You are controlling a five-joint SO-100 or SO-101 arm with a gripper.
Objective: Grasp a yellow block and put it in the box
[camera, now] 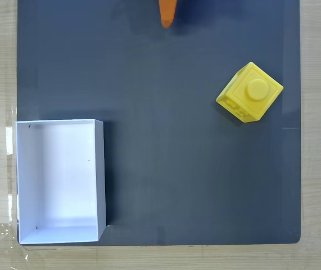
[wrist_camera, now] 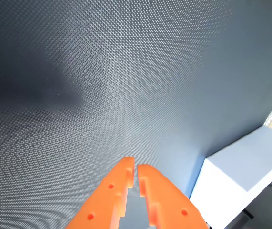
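The yellow block (camera: 249, 93) is sitting stud-up on the dark mat (camera: 171, 169) toward the right of the fixed view, untouched. The box (camera: 99, 174) is waiting empty at the lower left, well apart from it. I am holding the hand (wrist_camera: 136, 168) at the mat's top edge, fingertips nearly together and gripping nothing. Reaching, grasping, carrying and dropping are all lying ahead of me.

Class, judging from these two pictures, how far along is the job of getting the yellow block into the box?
Nothing is done yet. The yellow block sits on the dark mat, far from the white box, which looks empty. The gripper, its tips nearly together in the wrist view, holds nothing. Reaching, grasping, carrying and dropping all remain.
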